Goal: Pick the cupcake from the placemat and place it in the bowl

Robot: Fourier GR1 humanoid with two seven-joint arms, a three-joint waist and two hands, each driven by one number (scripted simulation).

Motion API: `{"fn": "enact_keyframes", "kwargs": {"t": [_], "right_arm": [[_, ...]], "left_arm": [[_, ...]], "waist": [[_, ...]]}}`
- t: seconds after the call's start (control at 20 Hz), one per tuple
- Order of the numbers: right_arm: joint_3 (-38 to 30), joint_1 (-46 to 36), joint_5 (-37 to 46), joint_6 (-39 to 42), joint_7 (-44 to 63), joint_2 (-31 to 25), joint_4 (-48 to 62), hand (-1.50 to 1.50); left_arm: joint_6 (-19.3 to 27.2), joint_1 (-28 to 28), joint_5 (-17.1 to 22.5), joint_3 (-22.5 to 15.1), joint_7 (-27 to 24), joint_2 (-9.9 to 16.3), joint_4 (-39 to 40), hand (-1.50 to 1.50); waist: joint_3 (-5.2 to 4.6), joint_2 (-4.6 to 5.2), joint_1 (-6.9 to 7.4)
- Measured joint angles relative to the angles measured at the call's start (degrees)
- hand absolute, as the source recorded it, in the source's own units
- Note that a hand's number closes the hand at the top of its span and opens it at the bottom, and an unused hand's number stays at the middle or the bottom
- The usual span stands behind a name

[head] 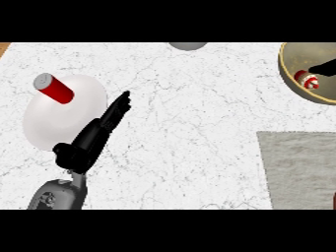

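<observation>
Head view: the marble counter is recorded first, as the largest surface. The grey placemat is seen at near right; no cupcake is seen on it. A white plate with a red can is noted at left. The bowl is located at far right. The cupcake is found inside the bowl, directly under the right hand, which is reached in from the right edge. Only a dark part of that hand is shown; contact seems likely, but its fingers cannot be judged. The left hand is held with fingers straight and together, holding nothing, well apart from the bowl. Placement is judged nearly complete; release and withdrawal are judged to remain.
</observation>
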Motion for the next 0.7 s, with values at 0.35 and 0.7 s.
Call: {"fn": "enact_keyframes", "kwargs": {"t": [0.35,0.7], "right_arm": [[-8.8,-1.3,-7.3,-5.4,-1.3,-3.2,1.6,-1.5],[-16.9,2.8,-14.8,-2.7,-5.3,-10.8,3.9,-1.5]], "left_arm": [[-0.1,0.7,-0.2,0.0,-0.1,-0.1,-0.4,0.0],[0.1,1.0,-0.4,0.5,0.2,0.0,-0.9,0.0]], "waist": [[0.0,-0.15,-0.21],[0.03,-0.24,-0.91]]}}
